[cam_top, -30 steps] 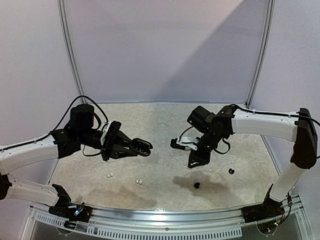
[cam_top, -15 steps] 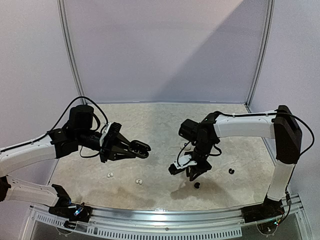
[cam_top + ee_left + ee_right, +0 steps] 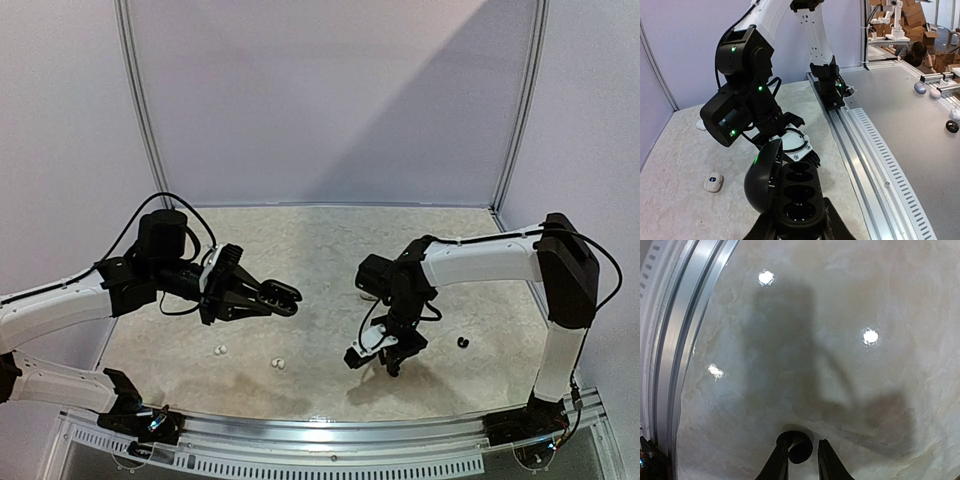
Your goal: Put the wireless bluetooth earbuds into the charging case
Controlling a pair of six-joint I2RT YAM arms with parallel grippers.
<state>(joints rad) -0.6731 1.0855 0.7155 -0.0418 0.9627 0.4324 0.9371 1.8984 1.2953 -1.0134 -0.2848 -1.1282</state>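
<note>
Coming down, we now straddle the black earbud (image 3: 800, 452) with our right gripper (image 3: 802, 442), jaws still slightly open: pickup is near.

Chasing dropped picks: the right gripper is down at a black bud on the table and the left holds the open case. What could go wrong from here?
1. The small black earbud sits at the very tips of the right gripper, nearer one finger. It may pop out or roll when the jaws pinch it.
2. The left gripper holds the open black charging case by one end only. Pressing a bud into a well could twist it in the grip.
</note>
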